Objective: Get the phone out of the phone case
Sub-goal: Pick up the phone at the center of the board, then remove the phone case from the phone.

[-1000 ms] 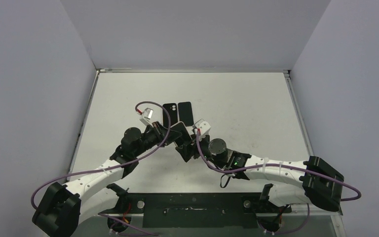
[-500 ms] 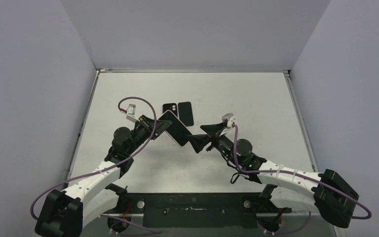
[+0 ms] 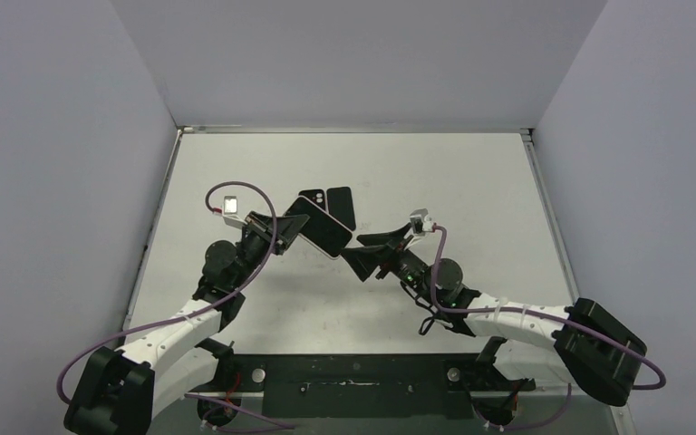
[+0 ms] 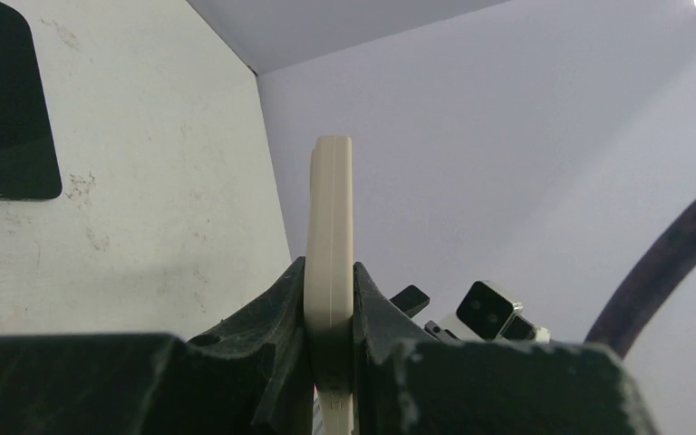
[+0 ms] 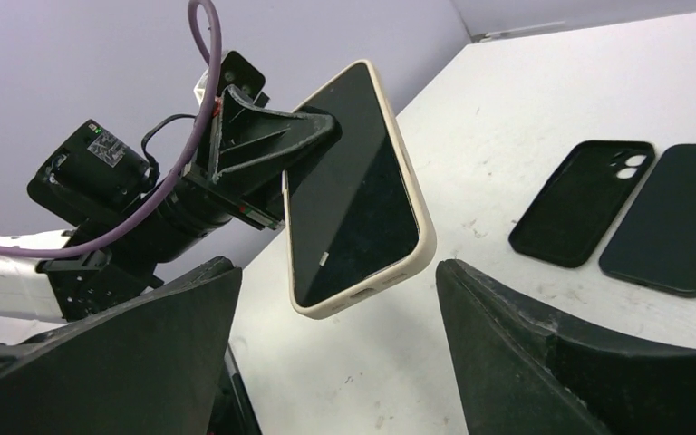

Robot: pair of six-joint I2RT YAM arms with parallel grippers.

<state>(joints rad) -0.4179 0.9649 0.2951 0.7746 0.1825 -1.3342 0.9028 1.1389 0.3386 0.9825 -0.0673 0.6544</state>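
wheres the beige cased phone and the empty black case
beige cased phone (image 5: 353,190): right wrist view, middle of its screen
empty black case (image 5: 582,201): right wrist view, middle of its inner face

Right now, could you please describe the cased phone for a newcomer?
Look above the middle of the white table, at the left fingers. They clamp the cased phone aloft; its case is cream, while the black case and black phone lie flat.

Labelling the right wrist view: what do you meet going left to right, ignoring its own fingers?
left arm's fingers → cream-cased phone → empty black case → black phone
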